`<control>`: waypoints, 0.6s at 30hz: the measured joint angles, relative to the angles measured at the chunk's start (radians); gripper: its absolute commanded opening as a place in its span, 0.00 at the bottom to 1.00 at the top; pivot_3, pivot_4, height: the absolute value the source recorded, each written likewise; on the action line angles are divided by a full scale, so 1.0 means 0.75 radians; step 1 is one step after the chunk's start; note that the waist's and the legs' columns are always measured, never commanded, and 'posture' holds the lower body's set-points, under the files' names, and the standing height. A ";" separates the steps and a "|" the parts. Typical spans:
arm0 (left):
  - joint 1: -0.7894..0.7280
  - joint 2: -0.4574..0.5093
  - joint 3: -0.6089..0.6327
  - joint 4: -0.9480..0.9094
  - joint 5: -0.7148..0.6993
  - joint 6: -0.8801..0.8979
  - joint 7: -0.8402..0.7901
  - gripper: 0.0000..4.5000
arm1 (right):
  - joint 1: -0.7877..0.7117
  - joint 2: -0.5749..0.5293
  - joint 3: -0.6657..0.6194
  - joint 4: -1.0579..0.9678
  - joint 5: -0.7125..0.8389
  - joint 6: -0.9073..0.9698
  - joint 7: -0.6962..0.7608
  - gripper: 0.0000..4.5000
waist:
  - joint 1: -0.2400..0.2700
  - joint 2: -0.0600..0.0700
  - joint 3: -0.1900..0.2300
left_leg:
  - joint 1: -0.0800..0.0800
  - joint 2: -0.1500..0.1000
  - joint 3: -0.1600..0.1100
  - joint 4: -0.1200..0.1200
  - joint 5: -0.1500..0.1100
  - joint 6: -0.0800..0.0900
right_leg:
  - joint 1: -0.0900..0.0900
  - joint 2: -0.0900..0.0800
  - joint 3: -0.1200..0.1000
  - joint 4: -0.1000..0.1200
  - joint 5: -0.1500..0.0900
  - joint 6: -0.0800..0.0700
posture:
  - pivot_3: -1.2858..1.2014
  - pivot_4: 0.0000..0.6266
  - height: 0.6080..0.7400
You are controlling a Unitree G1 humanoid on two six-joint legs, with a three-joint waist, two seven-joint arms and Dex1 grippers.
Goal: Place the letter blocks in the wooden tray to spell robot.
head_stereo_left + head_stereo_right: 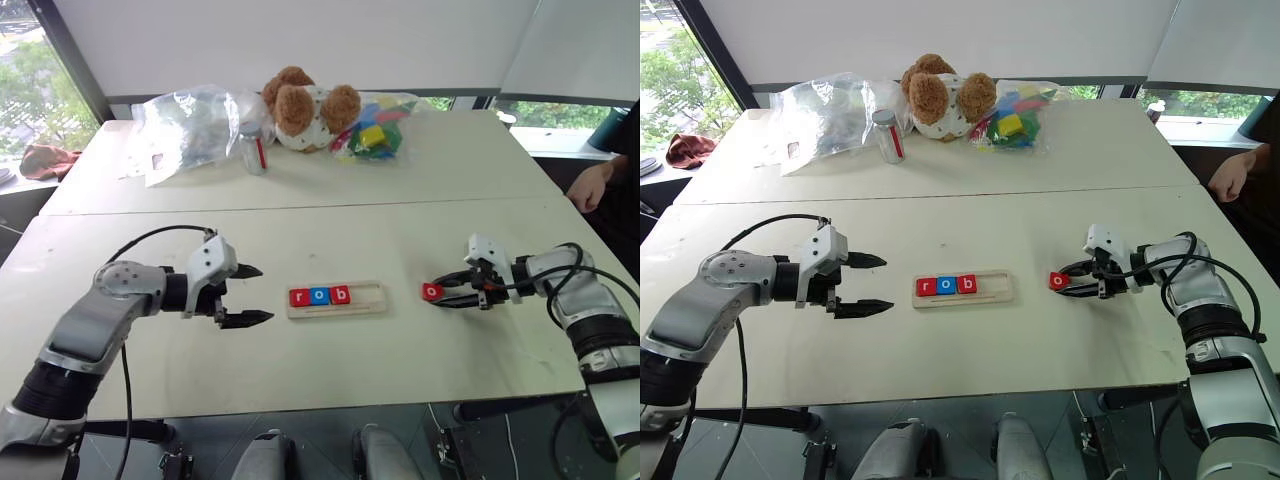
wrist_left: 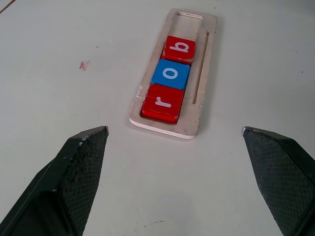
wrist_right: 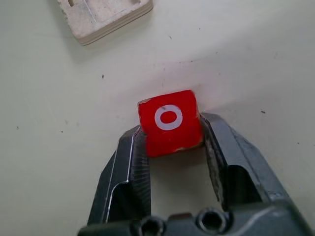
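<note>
Two pale tables [image 1: 300, 160] abut beneath windows. Left tool [image 1: 245, 295] gapes wide, empty. Long pale wooden tray [image 1: 365, 297], mid-table, holds square tiles: red "r" [image 1: 300, 296], blue "o" [image 1: 319, 295], red "b" [image 1: 341, 294]. Right tool [image 3: 170, 142] pinches red "o" tile [image 3: 170, 122] on the table.

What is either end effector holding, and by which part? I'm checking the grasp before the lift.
The right end effector grips the red o block by two opposite side edges. The left end effector holds nothing.
</note>
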 measured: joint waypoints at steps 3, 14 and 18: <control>0.012 0.029 0.011 0.040 0.003 -0.008 -0.008 1.00 | 0.004 0.013 0.000 -0.076 0.006 0.085 0.002 0.25 | -0.002 0.000 0.000 | 0.000 0.000 0.000 0.000 0.000 0.000 | 0.000 0.000 0.000 0.000 0.000 0.000 | 0.52 0.24 1.00; 0.038 0.062 0.023 0.169 0.070 -0.095 -0.045 1.00 | -0.133 0.161 0.169 -0.438 -0.030 0.325 0.025 0.25 | 0.010 0.002 0.001 | -0.003 -0.002 -0.001 0.001 0.000 0.000 | -0.003 -0.003 -0.001 0.001 0.000 0.000 | 0.52 0.24 1.00; 0.038 0.013 0.005 0.150 0.085 -0.095 -0.032 1.00 | -0.140 0.201 0.223 -0.431 -0.055 0.325 0.053 0.25 | 0.002 0.002 0.001 | -0.003 -0.002 0.000 0.001 0.000 0.000 | -0.003 -0.003 -0.001 0.001 0.000 0.000 | 0.52 0.24 1.00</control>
